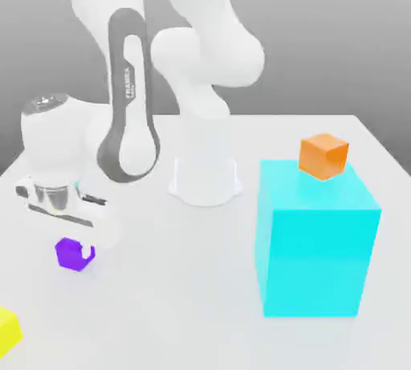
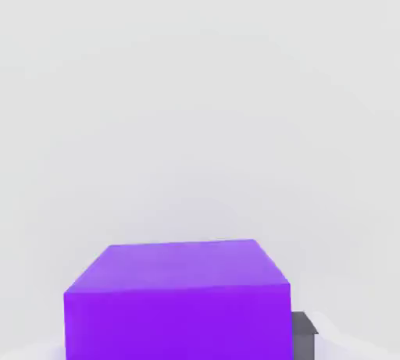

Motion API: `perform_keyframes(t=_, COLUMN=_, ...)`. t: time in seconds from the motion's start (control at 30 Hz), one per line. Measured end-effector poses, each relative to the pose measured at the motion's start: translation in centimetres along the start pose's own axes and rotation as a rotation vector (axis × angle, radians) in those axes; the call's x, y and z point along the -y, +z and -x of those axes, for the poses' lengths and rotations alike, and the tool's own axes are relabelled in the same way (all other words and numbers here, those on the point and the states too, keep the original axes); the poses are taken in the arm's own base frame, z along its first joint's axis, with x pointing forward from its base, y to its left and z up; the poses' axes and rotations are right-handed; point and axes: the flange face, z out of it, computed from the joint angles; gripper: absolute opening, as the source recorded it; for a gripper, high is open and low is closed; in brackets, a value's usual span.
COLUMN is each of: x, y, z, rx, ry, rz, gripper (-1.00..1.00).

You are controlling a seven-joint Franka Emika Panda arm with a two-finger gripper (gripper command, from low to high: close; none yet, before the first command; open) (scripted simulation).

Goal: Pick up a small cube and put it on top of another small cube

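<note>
Tool point(image 1: 78, 241) grip on purple cube point(image 1: 74, 253) unclear; one orange cube point(image 1: 323, 156), one cyan block point(image 1: 317, 240), one yellow cube point(image 1: 8, 331).

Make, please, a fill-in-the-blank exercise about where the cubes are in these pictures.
1. The orange cube rests on top of the large ____ block.
2. The gripper is down at the ____ cube on the table.
3. The cube at the exterior view's lower left corner is ____.

Missing words: cyan; purple; yellow
</note>
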Motion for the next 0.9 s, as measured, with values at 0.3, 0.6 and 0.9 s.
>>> perform_keyframes(t=0.3, x=11.5, y=-9.6, z=6.5, rx=0.020, ry=-0.158, rz=-0.030, gripper=-1.00)
perform_keyframes(t=0.6, x=20.0, y=-20.6, z=23.1, rx=0.036, ry=-0.392, rz=-0.032, gripper=-1.00)
perform_keyframes(t=0.9, x=17.2, y=-27.2, z=39.9, rx=0.008, ry=-0.600, rz=-0.004, gripper=-1.00)
